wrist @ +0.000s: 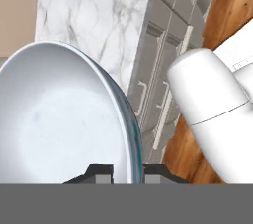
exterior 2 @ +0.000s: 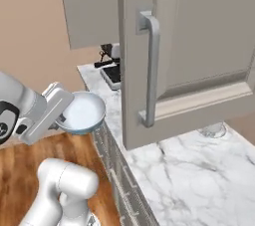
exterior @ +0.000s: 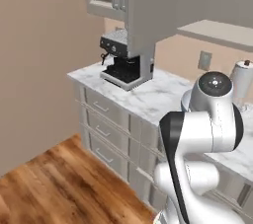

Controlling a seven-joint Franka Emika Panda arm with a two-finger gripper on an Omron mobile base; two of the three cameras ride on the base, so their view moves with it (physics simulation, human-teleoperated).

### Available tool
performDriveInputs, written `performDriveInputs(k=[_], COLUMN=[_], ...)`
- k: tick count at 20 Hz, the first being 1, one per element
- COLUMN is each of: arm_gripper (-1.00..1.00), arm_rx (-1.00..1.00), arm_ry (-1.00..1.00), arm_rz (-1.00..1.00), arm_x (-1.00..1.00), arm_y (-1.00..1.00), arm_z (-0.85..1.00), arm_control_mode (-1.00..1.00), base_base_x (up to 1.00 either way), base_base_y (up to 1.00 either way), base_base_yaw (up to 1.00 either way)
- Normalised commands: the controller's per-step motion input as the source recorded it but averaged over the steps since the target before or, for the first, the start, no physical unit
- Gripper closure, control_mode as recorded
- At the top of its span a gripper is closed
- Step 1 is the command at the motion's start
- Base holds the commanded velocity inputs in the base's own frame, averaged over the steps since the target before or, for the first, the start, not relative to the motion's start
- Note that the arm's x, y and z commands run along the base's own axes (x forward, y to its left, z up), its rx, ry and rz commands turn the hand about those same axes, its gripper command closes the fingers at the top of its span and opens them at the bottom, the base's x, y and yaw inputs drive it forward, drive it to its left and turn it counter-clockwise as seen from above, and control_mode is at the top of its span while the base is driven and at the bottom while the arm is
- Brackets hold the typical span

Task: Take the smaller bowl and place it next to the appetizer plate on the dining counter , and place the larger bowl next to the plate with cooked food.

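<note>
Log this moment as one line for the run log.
phase: carrying | claw: shut on smaller bowl rim | bowl: lifted, beside marble counter edge | cabinet door: open

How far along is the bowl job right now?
Done: the smaller bowl is out of the open cabinet, gripper shut on its rim, jaws either side. In hand: carrying it beside the counter. Left: setting it down, then the whole larger-bowl step.
</note>
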Motion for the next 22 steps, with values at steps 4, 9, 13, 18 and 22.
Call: performDriveInputs(k=[4,9,13,18,22], arm_gripper=[1.00,1.00,1.00,1.00,1.00], arm_rx=[0.00,0.00,0.00,0.00,0.00], arm_ry=[0.00,0.00,0.00,0.00,0.00], arm_rz=[0.00,0.00,0.00,0.00,0.00], arm_x=[0.00,0.00,0.00,0.00,0.00], arm_y=[0.00,0.00,0.00,0.00,0.00], arm_z=[0.00,0.00,0.00,0.00,0.00], arm_control_mode=[1.00,1.00,1.00,1.00,1.00], base_base_x=[-0.19,-0.20,-0.01,0.00,0.01], base_base_y=[0.03,0.16,0.22,0.02,0.00], base_base_yaw=[0.91,0.89,0.78,0.82,0.81])
